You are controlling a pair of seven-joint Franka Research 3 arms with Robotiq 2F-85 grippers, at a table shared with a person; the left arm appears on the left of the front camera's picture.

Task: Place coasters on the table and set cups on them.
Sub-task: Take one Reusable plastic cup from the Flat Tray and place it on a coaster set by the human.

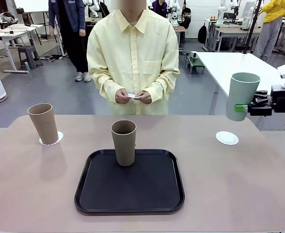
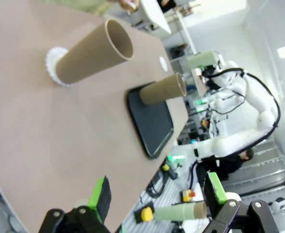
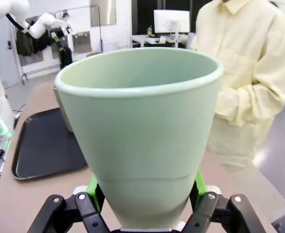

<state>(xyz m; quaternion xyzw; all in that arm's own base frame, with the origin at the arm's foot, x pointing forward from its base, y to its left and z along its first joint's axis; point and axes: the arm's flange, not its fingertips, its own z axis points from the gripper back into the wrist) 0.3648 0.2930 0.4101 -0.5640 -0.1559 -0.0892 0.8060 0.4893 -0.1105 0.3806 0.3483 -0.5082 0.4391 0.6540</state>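
Right pincer (image 3: 146,188) clamped round mint cup (image 3: 140,121), cup upright

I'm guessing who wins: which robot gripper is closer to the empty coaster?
Right. The right gripper holds the mint cup high above and beside the empty coaster. The left gripper hangs far off, across the table beyond the tray.

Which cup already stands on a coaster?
The light tan cup on the robot's left, on a white coaster. The darker brown cup stands on the black tray; the mint cup hangs in the right tool.
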